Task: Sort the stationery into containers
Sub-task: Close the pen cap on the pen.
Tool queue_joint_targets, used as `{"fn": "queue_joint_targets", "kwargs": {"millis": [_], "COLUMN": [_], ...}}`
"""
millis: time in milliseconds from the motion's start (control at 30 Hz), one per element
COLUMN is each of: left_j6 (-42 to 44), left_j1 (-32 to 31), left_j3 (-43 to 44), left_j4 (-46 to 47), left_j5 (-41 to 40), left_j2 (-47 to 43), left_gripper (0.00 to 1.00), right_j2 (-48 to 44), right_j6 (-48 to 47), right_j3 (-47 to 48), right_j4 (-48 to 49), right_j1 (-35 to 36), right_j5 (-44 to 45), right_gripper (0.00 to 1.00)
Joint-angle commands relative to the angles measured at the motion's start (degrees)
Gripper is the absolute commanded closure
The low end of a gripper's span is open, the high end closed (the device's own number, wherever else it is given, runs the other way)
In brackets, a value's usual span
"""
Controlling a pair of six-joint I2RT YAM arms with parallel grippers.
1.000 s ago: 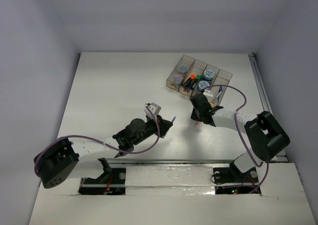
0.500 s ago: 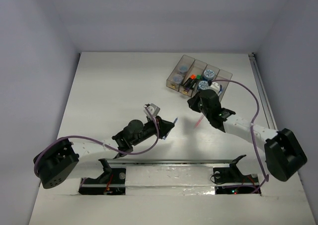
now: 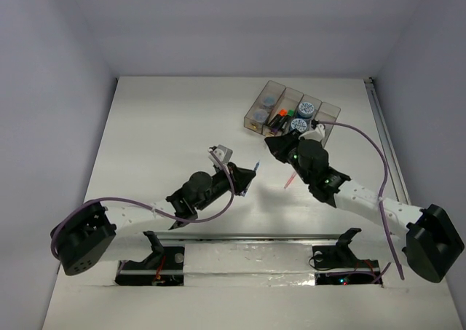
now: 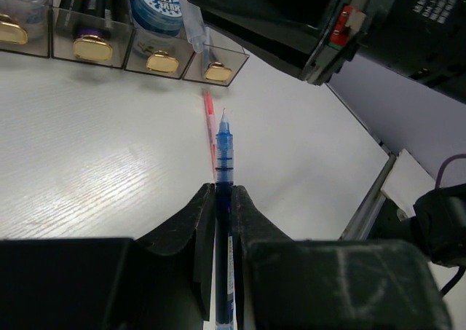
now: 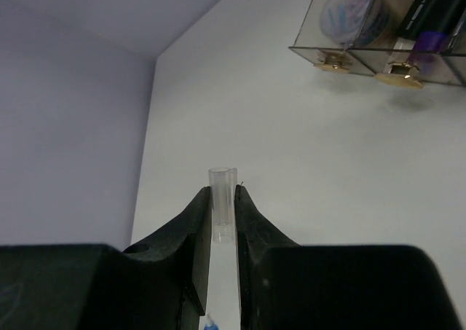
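My left gripper (image 4: 223,191) is shut on a blue pen (image 4: 224,144), uncapped tip pointing forward; in the top view it (image 3: 246,177) is at the table's middle. My right gripper (image 5: 222,191) is shut on a clear pen cap (image 5: 222,210), open end outward; in the top view it (image 3: 271,146) is just right of the blue pen's tip (image 3: 257,164). A red pen (image 3: 290,178) lies on the table under the right arm and also shows in the left wrist view (image 4: 210,122). The containers (image 3: 291,115) stand at the back right and hold markers (image 3: 280,117) and patterned rolls (image 3: 309,109).
The right arm (image 3: 349,191) stretches from the near right across to the middle, just in front of the bins. The bins' gold-tabbed ends show in the left wrist view (image 4: 91,47) and the right wrist view (image 5: 397,75). A rail (image 3: 384,137) runs along the table's right edge.
The right arm has stretched out and swung its gripper left and slightly back, toward the blue pen's tip. The left gripper has stayed about where it was with the blue pen. The red pen has not moved.
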Motion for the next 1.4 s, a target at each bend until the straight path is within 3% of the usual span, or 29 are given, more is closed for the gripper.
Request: {"fn": "queue_joint_targets", "kwargs": {"millis": [0, 300, 1367], "left_j6": [-0.1, 1.5, 2.0], "left_j1": [0.3, 0.8, 1.9], "left_j3": [2.3, 2.6, 2.6], "left_j4": [2.9, 2.1, 0.8], "left_j5": [-2.6, -5.3, -5.6], "left_j2": [1.2, 0.9, -0.4], "left_gripper": [1.00, 1.00, 1.00], "right_j2": [0.0, 2.4, 3.8], "right_j6": [2.3, 4.3, 1.6], "right_j3": [-0.6, -0.4, 2.2], "right_j4": [5.2, 7.0, 4.7], "right_j1": [2.0, 7.4, 9.0], "right_j5": [4.1, 6.4, 7.6], "right_gripper": [1.00, 1.00, 1.00]}}
